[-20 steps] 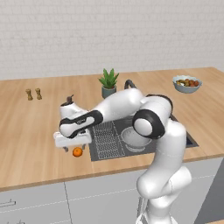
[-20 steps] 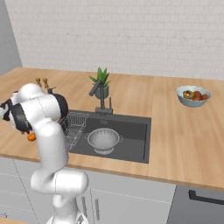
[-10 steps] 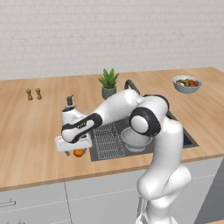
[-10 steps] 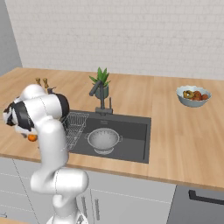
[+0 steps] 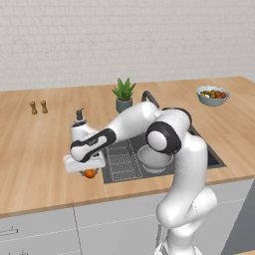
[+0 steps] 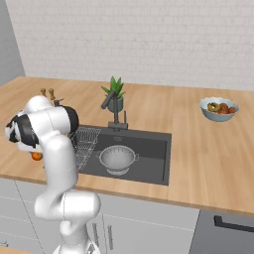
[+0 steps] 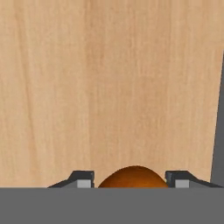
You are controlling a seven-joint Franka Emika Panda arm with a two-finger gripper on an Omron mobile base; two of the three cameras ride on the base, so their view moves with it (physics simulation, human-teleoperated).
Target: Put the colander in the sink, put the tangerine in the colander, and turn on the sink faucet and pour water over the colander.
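The small orange tangerine (image 5: 89, 173) lies on the wooden counter just left of the sink (image 6: 149, 149), near the front edge. My gripper (image 5: 88, 170) points down over it. In the hand view the tangerine (image 7: 133, 177) sits between the two fingertips (image 7: 85, 179), which press close against its sides, so the gripper (image 7: 131, 180) is shut on it. From the right base view the tangerine (image 6: 36, 156) peeks out beside the arm. The silver colander (image 5: 155, 158) stands upright in the dark basin, colander (image 6: 118, 158) right of the wire rack (image 6: 84, 141). The faucet (image 6: 115, 106) arches over the sink's back edge.
A potted plant (image 5: 123, 94) stands behind the sink. A pale blue fruit bowl (image 5: 212, 95) is at the far right of the counter, two small shakers (image 5: 38, 107) at the far left. The counter's front edge runs close below the tangerine.
The hand has come down over the tangerine, and the fingers have moved in from wide open to the fruit's sides. The colander has not moved.
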